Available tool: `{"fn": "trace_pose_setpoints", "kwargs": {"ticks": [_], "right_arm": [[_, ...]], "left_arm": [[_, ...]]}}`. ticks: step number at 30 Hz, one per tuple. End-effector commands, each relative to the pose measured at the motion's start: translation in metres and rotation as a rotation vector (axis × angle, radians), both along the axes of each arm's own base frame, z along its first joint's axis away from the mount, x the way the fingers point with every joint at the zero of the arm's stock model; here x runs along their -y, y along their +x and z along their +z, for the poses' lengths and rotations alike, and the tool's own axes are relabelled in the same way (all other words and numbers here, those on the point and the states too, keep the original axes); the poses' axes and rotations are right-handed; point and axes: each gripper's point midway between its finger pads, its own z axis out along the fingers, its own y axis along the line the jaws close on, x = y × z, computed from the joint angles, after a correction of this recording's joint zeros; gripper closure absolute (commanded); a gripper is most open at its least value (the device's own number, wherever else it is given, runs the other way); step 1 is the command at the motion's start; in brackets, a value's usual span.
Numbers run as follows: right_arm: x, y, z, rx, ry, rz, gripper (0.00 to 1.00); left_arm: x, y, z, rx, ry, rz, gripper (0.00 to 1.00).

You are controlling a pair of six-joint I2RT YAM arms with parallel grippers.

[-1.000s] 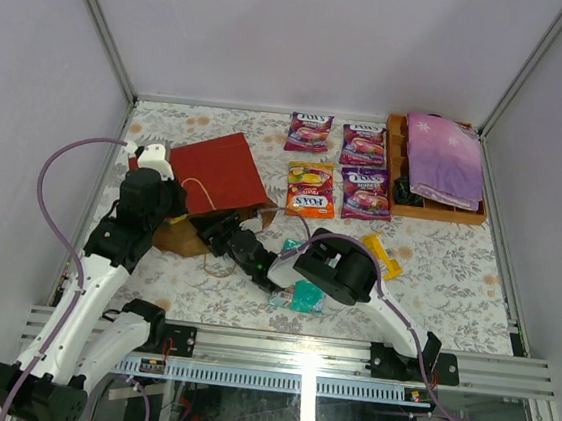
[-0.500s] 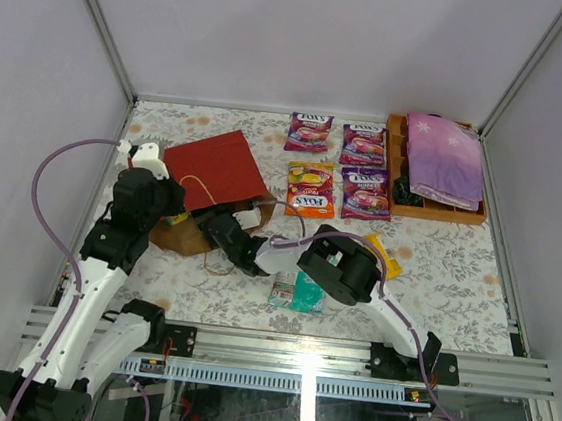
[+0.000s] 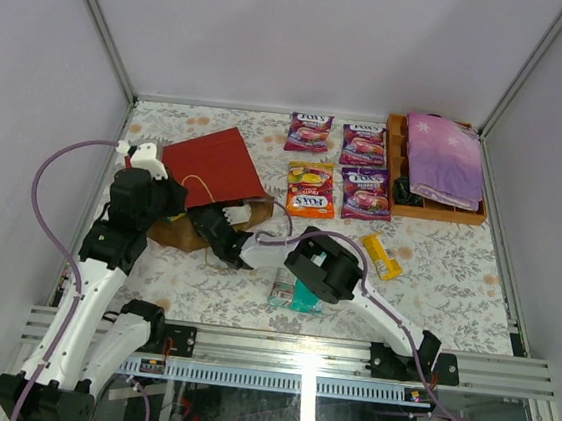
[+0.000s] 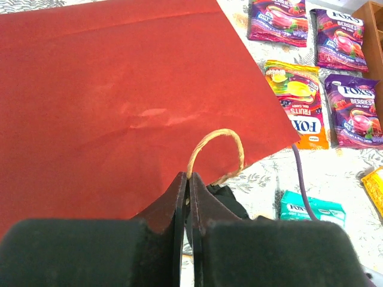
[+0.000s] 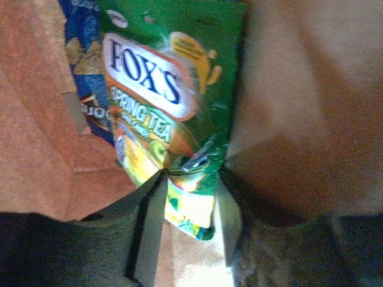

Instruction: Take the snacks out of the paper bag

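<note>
The step in hand is the pull of one more snack from the bag (image 4: 108, 101), which lies on its side at the left of the table (image 3: 456, 269), mouth toward the arms. The left pincer (image 4: 187, 179) is clamped on the bag's rim beside the cord handle (image 4: 222, 130), holding the mouth up. The right pincer (image 5: 190, 179) is inside the bag, its fingers apart on either side of the lower end of a green pouch (image 5: 173, 72); whether they already pinch it cannot be told. A Doritos bag (image 5: 84, 54) lies behind the pouch. Five pouches (image 3: 309, 131) and a yellow bar (image 3: 381, 256) lie out on the table. The next move probably calls for a firm pinch, then a straight draw out through the mouth while the left pincer holds the rim.
</note>
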Motion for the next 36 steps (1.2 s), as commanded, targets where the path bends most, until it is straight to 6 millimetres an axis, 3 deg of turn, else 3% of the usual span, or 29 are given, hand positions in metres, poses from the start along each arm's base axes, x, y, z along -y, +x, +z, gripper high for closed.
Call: {"fn": "trace_pose_setpoints", "kwargs": {"ticks": [1,3,4,10,18,28,36], "right_arm": [[0.013,0.015,-0.045,0.03,-0.128,-0.036,0.72],[0.009,0.021,-0.04,0.051,-0.121,-0.019,0.95],[0.008,0.023,-0.035,0.064,-0.119,-0.007,0.99],[0.022,0.007,-0.007,0.16,-0.194,0.087,1.0],[0.059,-0.061,0.026,0.207,-0.286,0.391,1.0],[0.131,-0.129,0.058,0.225,-0.352,0.563,1.0],[0.227,-0.163,0.079,0.296,-0.565,0.707,1.0]], "left_arm": [[0.004,0.006,0.011,0.058,-0.032,-0.018,1.0],[0.003,0.006,0.011,0.058,-0.031,-0.014,1.0],[0.003,0.006,0.011,0.058,-0.03,-0.012,1.0],[0.0,0.006,0.011,0.059,-0.026,-0.003,1.0],[-0.003,0.007,0.012,0.061,-0.024,0.012,1.0],[-0.005,0.009,0.006,0.043,-0.018,0.019,1.0],[-0.003,0.01,0.005,0.034,-0.02,0.013,1.0]]}}
